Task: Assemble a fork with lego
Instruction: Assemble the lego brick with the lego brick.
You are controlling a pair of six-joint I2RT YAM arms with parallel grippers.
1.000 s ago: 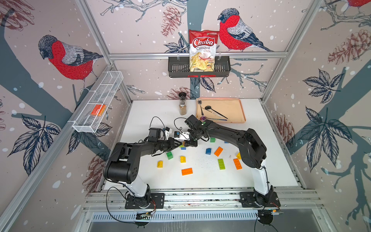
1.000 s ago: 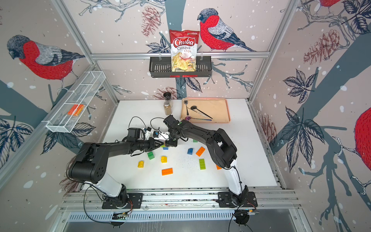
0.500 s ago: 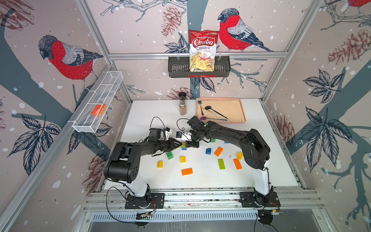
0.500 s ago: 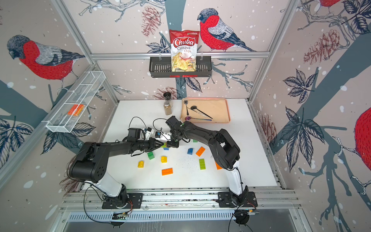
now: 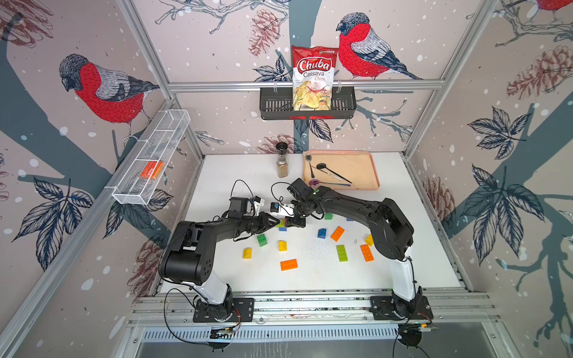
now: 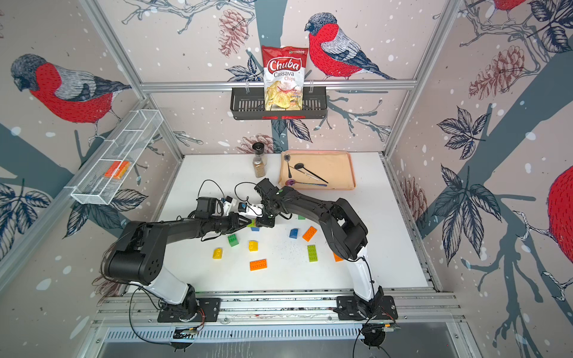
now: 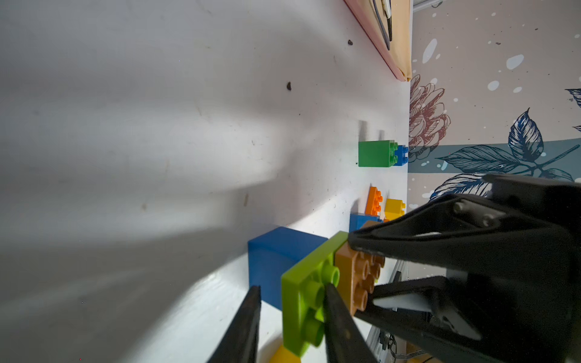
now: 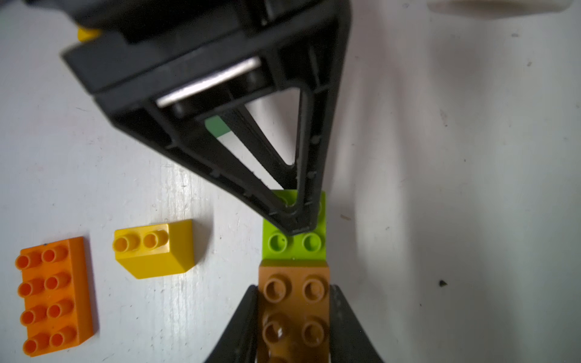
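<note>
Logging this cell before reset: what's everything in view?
basket: 1, black, back rail.
chips bag: 1, red, in basket.
rack: 1, white, left wall.
block: 1, orange, in rack.
tray: 1, peach, back of table.
spoons: 3, silver, black, purple, on tray.
jar: 1, clear, beside tray.
held bricks: 2, lime joined to brown, table centre.
other bricks: 3 blue, 3 yellow, 3 orange, 2 green, 1 lime, on table.
left hand: 1, black, on lime brick.
right hand: 1, black, on brown brick.
</note>
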